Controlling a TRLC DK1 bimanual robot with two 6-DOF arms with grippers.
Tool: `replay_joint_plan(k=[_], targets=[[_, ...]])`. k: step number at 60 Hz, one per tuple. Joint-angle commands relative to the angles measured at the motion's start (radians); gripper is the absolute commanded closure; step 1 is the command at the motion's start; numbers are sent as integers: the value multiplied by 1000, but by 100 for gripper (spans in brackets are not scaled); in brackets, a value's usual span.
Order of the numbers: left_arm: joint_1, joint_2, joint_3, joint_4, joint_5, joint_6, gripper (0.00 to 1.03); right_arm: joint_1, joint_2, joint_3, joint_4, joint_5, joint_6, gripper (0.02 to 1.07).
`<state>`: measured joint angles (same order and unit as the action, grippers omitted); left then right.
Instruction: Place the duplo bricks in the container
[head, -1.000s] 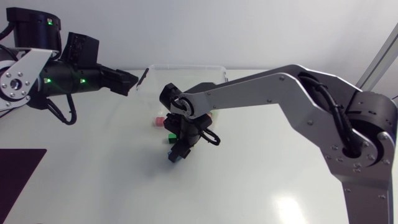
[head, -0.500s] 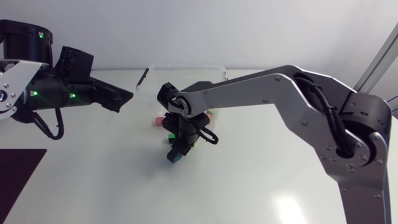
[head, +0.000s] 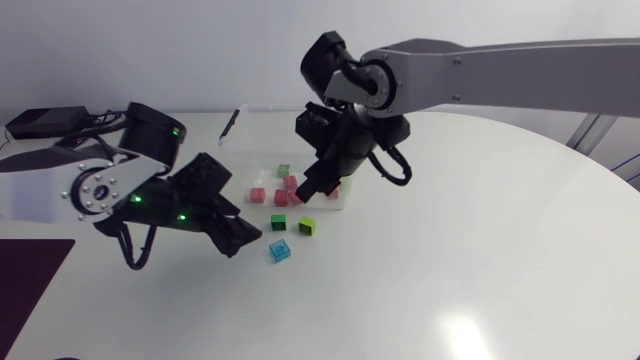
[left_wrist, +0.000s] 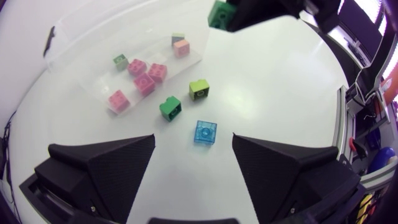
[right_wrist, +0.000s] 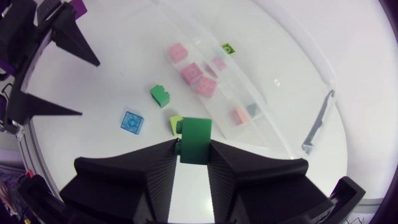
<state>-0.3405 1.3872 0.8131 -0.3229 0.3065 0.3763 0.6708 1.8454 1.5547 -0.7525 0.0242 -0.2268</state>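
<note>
A dark green brick (right_wrist: 195, 140) is pinched between the fingers of my right gripper (right_wrist: 194, 157), which hangs shut over the near edge of the clear container (head: 345, 118). The same brick (left_wrist: 221, 14) shows in the left wrist view, above the table. Several pink bricks (left_wrist: 144, 82) and a few small green and orange ones lie inside the container (left_wrist: 74, 37). Outside it, on the table, lie a green brick (head: 281, 223), a lime brick (head: 307, 226) and a clear blue brick (head: 279, 250). My left gripper (head: 238, 238) stands open, just left of the blue brick (left_wrist: 205, 132).
A thin black strip (head: 230, 125) sticks up at the container's far left corner. A dark mat (head: 25, 275) lies at the table's front left. The white tabletop (head: 450, 260) stretches out to the right.
My right gripper has shut on the green brick, lifted it off the table and carried it back over the container. My left arm swung from the back left down to the loose bricks.
</note>
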Motion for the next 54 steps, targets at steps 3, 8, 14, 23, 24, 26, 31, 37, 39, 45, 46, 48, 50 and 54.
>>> replay_joint_plan(k=[3,8,14,23,24,26,31,37,39,45,46,48,50,54], targets=[[-32,104,4,27,-1,27,17,-17,-25,35,-10,0,32,94],[-45,164,20,41,-4,32,17,-33,-32,58,-2,-1,40,94],[-58,217,35,50,-14,38,17,-50,-32,90,8,-6,49,94],[-74,269,49,85,-23,44,17,-74,-15,137,27,-18,66,94],[-75,279,52,90,-24,46,17,-79,-12,143,28,-18,67,94],[-77,286,55,91,-24,46,17,-83,-5,154,30,-20,69,94],[-89,312,57,110,-26,47,17,-100,15,183,42,-24,76,94],[-91,320,57,120,-26,47,18,-106,34,206,47,-27,83,94],[-92,322,55,124,-27,49,18,-108,38,211,54,-27,86,94],[-97,335,57,130,-26,52,18,-117,63,235,62,-27,90,94],[-98,340,57,133,-27,52,18,-120,71,240,68,-27,90,94],[-98,343,58,134,-27,52,18,-122,80,248,70,-27,90,93],[-101,348,60,137,-26,52,18,-126,90,257,71,-27,92,93],[-104,358,61,142,-30,52,18,-134,112,269,82,-27,95,85]])
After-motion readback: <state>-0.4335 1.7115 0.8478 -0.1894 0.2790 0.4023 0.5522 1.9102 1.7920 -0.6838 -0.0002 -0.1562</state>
